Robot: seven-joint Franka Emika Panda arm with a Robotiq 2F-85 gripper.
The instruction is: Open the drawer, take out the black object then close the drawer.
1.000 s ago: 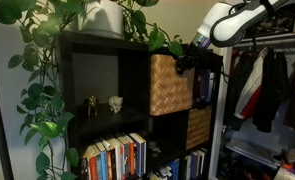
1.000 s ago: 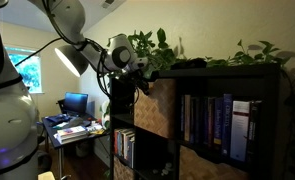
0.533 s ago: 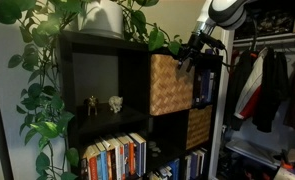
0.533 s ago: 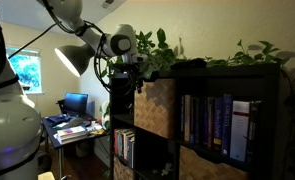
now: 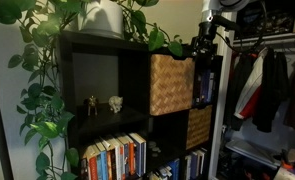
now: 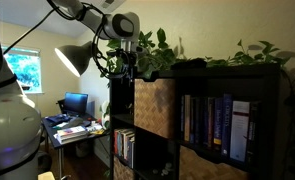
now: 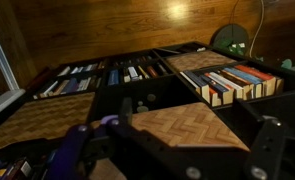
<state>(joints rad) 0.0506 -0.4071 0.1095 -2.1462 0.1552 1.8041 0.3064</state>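
Gripper (image 5: 201,47) is hanging with its jaws standing wide and holding nothing, just above the top front edge of the black shelf (image 5: 107,70), while the drawer (image 5: 171,85) is sitting in the upper cubby directly below it, near that shelf's top corner.

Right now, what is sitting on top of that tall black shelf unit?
A white pot of trailing green leafy vines stands on the black shelf unit; more leaves line its top. Whatever lies behind the foliage is hidden.
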